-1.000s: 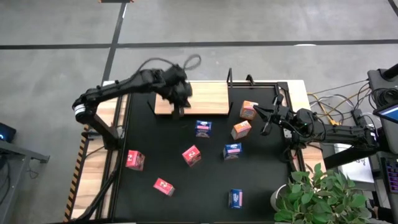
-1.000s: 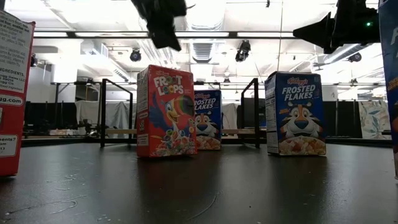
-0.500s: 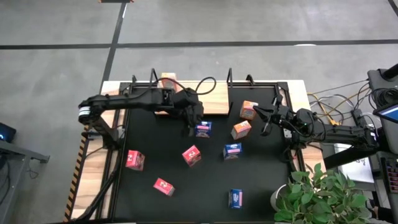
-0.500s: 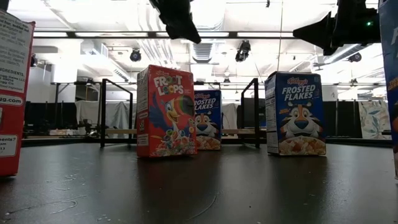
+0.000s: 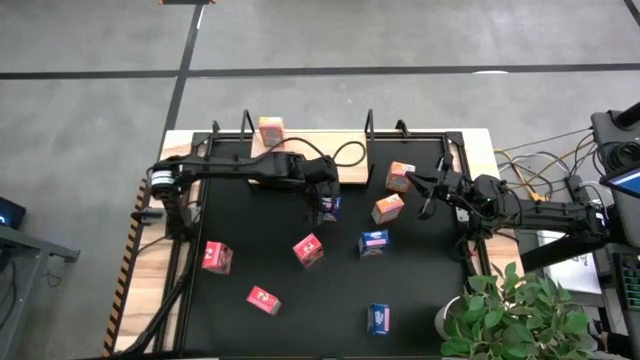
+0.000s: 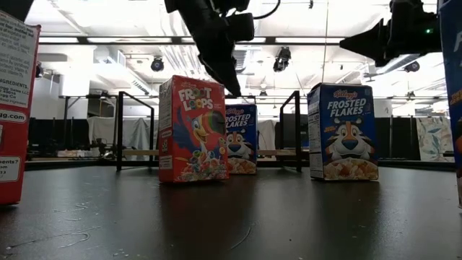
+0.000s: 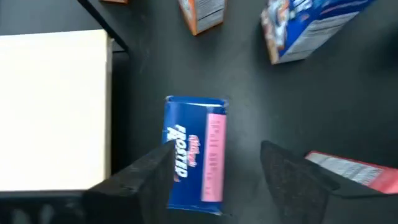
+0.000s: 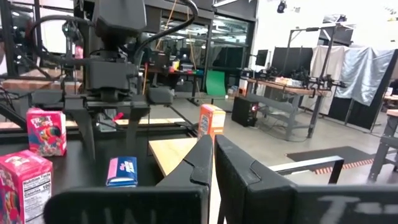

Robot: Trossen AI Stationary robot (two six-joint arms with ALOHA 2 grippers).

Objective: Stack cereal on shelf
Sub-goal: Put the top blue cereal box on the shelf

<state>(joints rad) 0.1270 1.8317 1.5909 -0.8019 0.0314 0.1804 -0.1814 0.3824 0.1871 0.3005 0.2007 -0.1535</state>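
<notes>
One blue cereal box (image 7: 194, 155) between left tool (image 7: 217, 180) fingers (open).

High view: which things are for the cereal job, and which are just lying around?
For the job: shelf, orange box on it, blue box under the open left gripper, seven more boxes on the mat.
Lying about: potted plant, cables, idle right gripper over the mat's right side.
</notes>
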